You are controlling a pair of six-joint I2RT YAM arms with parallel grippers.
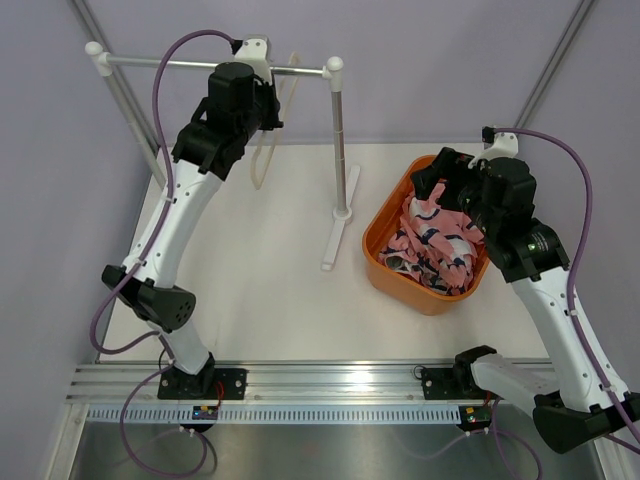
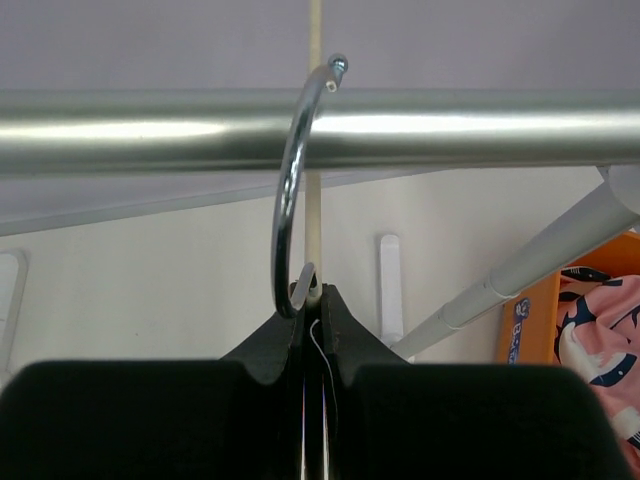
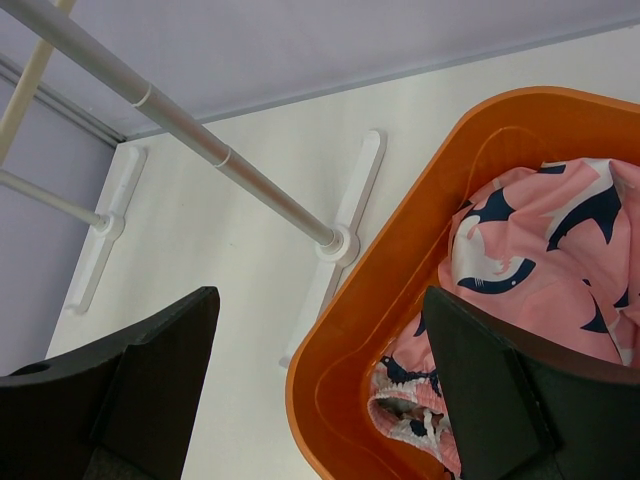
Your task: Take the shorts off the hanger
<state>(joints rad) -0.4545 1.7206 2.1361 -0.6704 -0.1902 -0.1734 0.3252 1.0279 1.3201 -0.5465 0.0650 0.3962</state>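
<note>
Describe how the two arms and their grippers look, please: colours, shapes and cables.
Both the left arm and the right arm have smooth white links joined by bulky black joint housings and black bases. A purple cable loops along each one. The left gripper and the right gripper have matt black, flat, blocky fingers. I see no sleeves.

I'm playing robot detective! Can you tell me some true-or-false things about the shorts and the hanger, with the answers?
1. The shorts lie in the orange tub. True.
2. The hanger has its hook off the metal rail. False: the hook sits over the rail.
3. The right jaws are shut on the shorts. False: they are open above the tub and hold nothing.
4. The left jaws are shut on the hanger, just below its hook. True.
</note>
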